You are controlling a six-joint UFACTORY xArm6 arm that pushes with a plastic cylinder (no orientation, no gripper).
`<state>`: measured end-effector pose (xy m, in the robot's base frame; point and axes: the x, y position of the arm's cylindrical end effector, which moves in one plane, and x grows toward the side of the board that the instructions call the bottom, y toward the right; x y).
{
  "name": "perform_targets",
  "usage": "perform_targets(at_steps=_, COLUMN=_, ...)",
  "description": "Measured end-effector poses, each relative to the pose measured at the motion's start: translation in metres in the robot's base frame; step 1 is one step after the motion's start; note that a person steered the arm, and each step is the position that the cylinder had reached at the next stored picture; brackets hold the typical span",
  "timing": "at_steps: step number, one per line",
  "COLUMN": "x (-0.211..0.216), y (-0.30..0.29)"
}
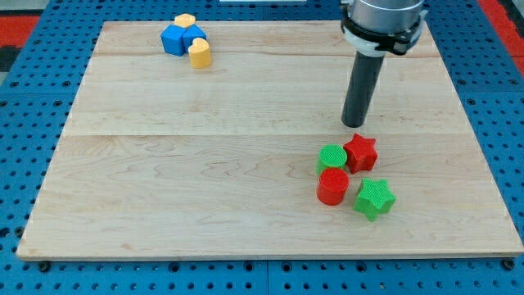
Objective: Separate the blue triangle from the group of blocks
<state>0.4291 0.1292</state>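
A tight group of blocks sits near the view's top left. It holds a blue block (173,40), a second blue block (196,34) touching its right side that looks like the blue triangle, a yellow block (185,20) above them and a yellow rounded block (200,54) below the triangle. My tip (354,124) rests on the board far to the right of and lower than this group. It stands just above a red star (360,152) and is not touching it.
A second cluster lies under my tip at the lower right: the red star, a green round block (332,157), a red cylinder (332,187) and a green star (374,199). The wooden board (205,180) lies on a blue pegboard surface (24,98).
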Motion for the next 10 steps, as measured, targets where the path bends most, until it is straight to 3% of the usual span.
perform_targets(at_steps=1, x=0.034, y=0.011)
perform_targets(at_steps=2, x=0.034, y=0.018)
perform_targets(at_steps=6, x=-0.162, y=-0.032)
perform_targets(at_steps=8, x=-0.225, y=-0.144)
perform_targets(at_steps=10, x=-0.235, y=-0.191)
